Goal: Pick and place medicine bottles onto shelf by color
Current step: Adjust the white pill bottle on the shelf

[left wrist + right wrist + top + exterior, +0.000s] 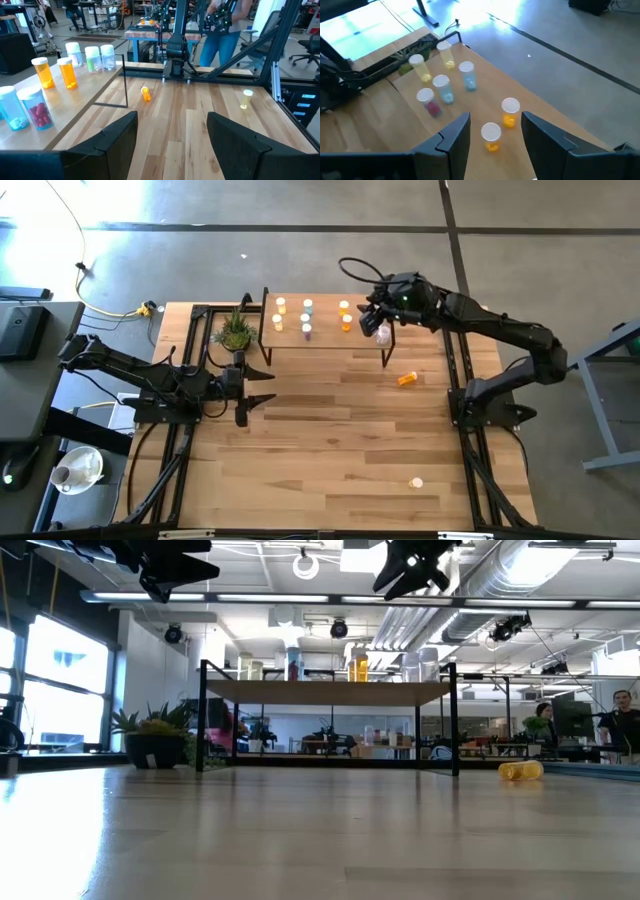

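Two arms in play: the left end effector (262,387) hovers well above the surface (330,460) beside the plant (236,332), fingers partly open and empty. On the shelf (325,340) stand several bottles, among them two yellow (446,54), two blue (467,76), one pinkish (428,102), two orange (510,112). The right end effector (372,320) hangs over the shelf's right end, fingers partly open. One orange bottle (407,379) and another bottle (416,482) lie on the surface.

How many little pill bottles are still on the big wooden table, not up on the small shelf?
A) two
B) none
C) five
A: one orange bottle lies on its side near the low light-wood shelf, and one pale yellow bottle sits nearer the table's front edge.
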Controlling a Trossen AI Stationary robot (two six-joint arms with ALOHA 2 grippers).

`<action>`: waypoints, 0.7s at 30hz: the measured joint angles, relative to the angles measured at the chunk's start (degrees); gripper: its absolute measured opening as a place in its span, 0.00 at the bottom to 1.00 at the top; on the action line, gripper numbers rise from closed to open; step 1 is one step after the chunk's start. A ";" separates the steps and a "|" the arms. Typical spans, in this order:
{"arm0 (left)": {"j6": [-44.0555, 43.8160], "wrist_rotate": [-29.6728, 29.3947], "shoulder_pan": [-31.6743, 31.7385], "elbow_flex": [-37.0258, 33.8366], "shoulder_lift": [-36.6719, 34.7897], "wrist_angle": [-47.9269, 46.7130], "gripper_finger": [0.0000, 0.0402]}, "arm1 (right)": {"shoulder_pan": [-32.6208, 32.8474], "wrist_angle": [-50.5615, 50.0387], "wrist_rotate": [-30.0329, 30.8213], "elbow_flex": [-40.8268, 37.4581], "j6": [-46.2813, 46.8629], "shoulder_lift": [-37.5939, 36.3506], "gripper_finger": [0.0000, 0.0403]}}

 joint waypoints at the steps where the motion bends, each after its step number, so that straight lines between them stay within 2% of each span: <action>1: 0.00 0.00 -0.01 0.01 0.00 0.00 0.57 | 0.57 -0.13 0.02 0.36 -0.08 0.04 0.41; 7: 0.00 -0.13 -0.01 0.00 0.00 0.00 0.57 | 4.56 -1.34 2.51 5.18 -1.49 1.69 0.41; 15: 0.00 -0.12 0.00 0.02 0.00 -0.19 0.57 | 4.70 -17.16 3.72 11.96 3.68 9.85 0.41; 21: 0.00 -0.13 0.02 0.02 0.00 -0.50 0.57 | 3.52 -21.56 4.01 13.02 7.86 12.31 0.41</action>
